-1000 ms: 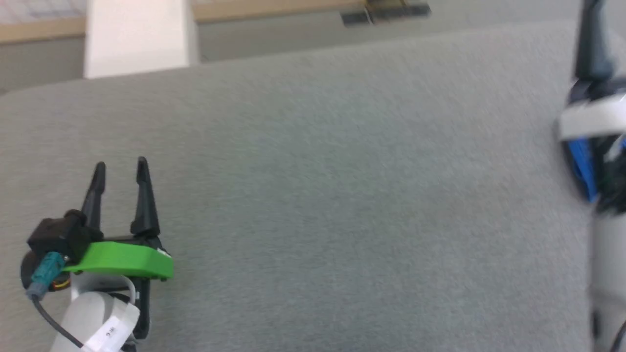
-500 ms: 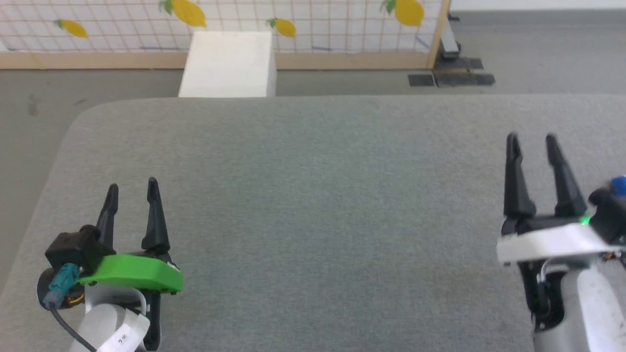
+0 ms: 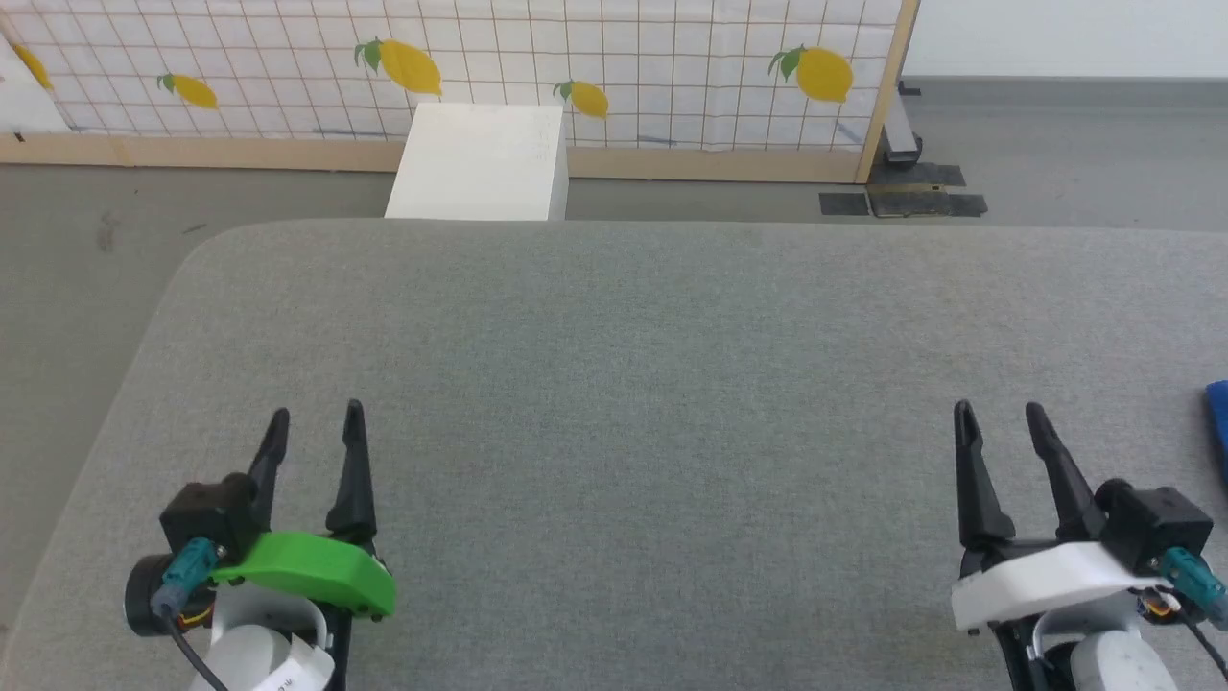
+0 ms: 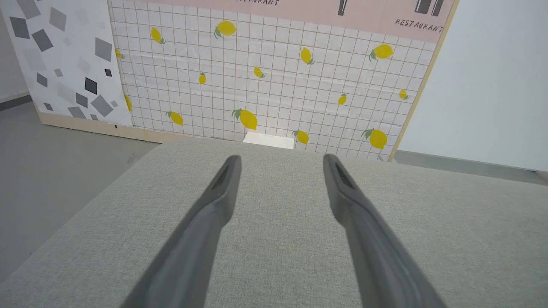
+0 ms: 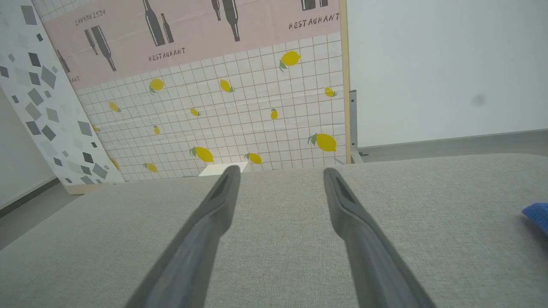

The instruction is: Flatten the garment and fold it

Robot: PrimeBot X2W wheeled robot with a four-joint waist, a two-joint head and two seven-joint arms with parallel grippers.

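Left gripper (image 3: 317, 411) by the near-left corner of the grey fabric-covered table (image 3: 614, 365), right gripper (image 3: 998, 408) near-right. Both spread, empty, likely a ready pose. Bright blue soft garment (image 3: 1218, 418) is a sliver at the right edge, untouched.

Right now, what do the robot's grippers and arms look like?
Both have two long black tapering fingers. Left gripper: green bracket, black block, teal plug, black cable, white labelled forearm. Right gripper: white bracket, same block and plug, pale forearm.
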